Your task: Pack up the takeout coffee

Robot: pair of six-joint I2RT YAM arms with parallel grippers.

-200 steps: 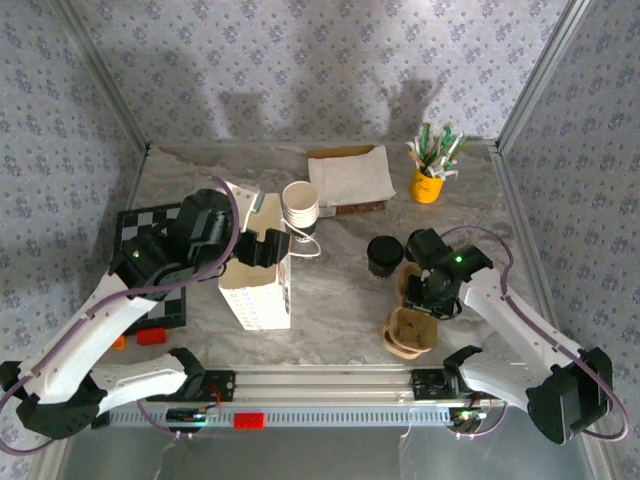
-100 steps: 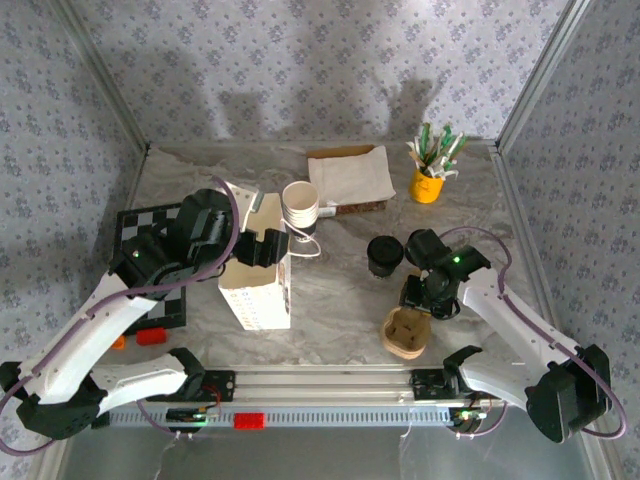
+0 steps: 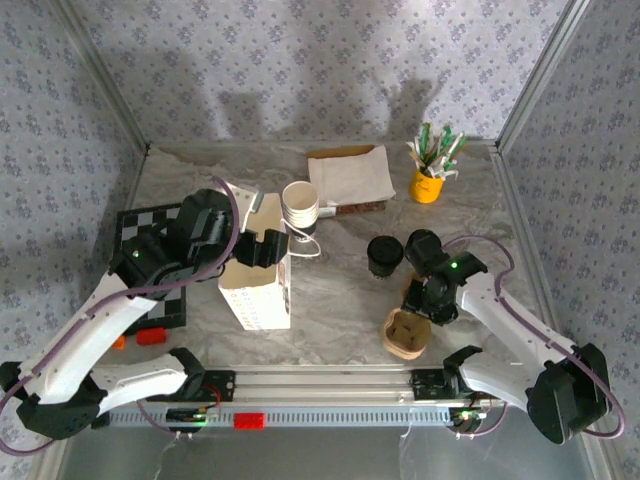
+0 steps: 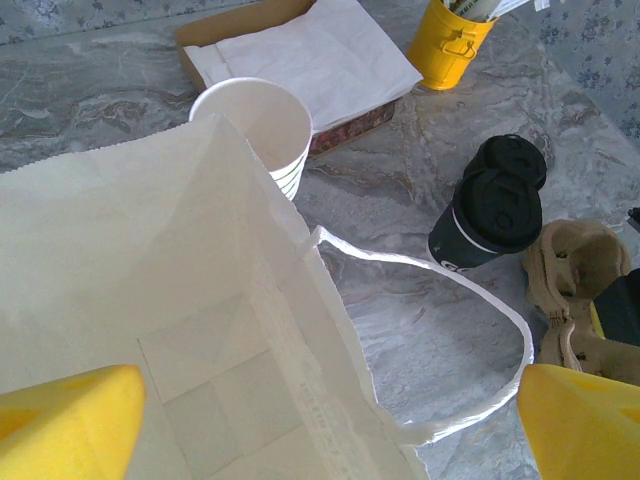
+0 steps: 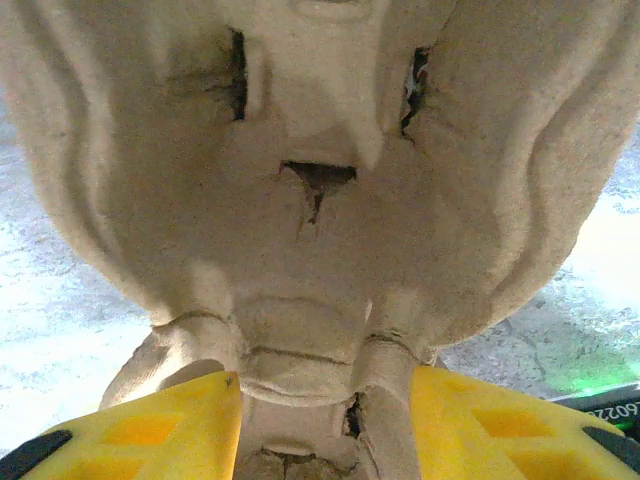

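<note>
So the coffee (image 3: 300, 203) is the two dark cups with black lids on them. They're standing upright toward the right of the grey marbled surface (image 3: 340, 285), and there are blue-grey flowery walls (image 3: 300, 70) on three sides. My left gripper (image 4: 325, 420) is spread wide over the mouth of the white bag (image 3: 258, 295) and isn't grasping anything. The coffee sits well to the right of the bag, near the pulp carrier. My right gripper (image 5: 325, 420) is over on that side too, with its fingers either side of a ridge on the pulp carrier (image 3: 405, 333). Honestly can't tell if it's actually pinching the carrier or loose.
</note>
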